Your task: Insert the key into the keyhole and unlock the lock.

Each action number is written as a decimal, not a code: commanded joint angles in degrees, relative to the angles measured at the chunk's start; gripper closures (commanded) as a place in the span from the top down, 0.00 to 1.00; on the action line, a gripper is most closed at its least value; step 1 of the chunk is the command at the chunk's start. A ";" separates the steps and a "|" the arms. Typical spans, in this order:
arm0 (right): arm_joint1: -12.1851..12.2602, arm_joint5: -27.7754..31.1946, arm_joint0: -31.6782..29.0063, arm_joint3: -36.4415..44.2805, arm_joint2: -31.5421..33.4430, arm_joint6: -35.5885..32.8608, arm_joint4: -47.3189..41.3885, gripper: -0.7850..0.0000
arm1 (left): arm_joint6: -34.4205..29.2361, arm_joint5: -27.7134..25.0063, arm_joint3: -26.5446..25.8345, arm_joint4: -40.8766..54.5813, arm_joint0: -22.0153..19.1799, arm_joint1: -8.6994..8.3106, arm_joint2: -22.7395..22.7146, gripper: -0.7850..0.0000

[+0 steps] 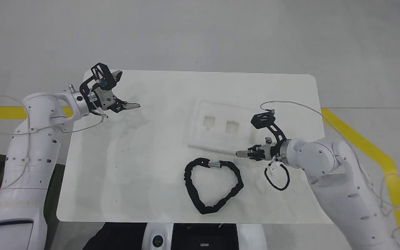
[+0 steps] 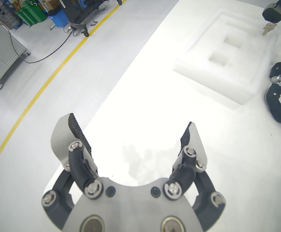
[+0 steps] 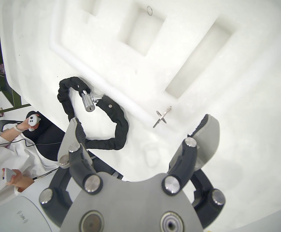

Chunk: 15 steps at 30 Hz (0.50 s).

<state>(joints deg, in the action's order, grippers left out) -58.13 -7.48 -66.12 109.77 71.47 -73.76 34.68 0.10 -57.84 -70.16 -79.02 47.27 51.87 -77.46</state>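
Top and wrist views, key and lock on the table (image 1: 125, 181), a matte white slab with rounded corners.

Your left gripper (image 2: 130, 120) hangs over the table's far left part, well apart from the task's things. Its jaws are released and hold nothing. Each finger is a smooth grey shell faced with a ribbed black pad.

Your right gripper (image 3: 140, 122) sits over the table's right side, near the tray (image 1: 200, 134). Its jaws are also spread wide and grasp nothing.

The key (image 3: 162, 116) is thin, flat, bright metal. It appears as two crossed blades on the white surface at the tray's near corner, just ahead of your right fingertips and touching neither. You cannot tell from these views whether it rests on foam or on the table.

The lock (image 3: 89, 104) is a short, polished chrome cylinder. Its round end face and keyhole (image 3: 89, 108) are turned towards your right wrist camera. It closes a chain (image 3: 119, 125) sheathed in soft black fabric, studded with small rivets and laid in a rough heart-shaped loop near the table's front edge. The cylinder end lies just beside the tray's rim.

The tray is a block of grainy white foam with a raised border and two square recesses. One recess holds a thin wire ring (image 3: 149, 9).
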 commanded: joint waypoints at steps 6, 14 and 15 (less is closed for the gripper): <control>0.05 -1.93 1.13 -0.60 -0.91 -1.88 0.69 0.62 | 0.00 0.00 0.00 0.00 0.00 0.00 0.00 1.00; 0.08 -3.90 2.14 -2.29 -1.61 -2.81 1.03 0.48 | 0.00 0.00 0.00 0.00 0.00 0.00 0.00 1.00; 0.09 -4.14 2.26 -2.48 -1.66 -2.85 1.28 0.47 | 0.00 0.00 0.00 0.00 0.00 0.00 0.00 1.00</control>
<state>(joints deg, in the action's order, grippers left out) -58.06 -11.35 -63.95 107.45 69.85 -76.58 35.72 0.10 -57.84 -70.16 -79.02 47.27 51.87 -77.46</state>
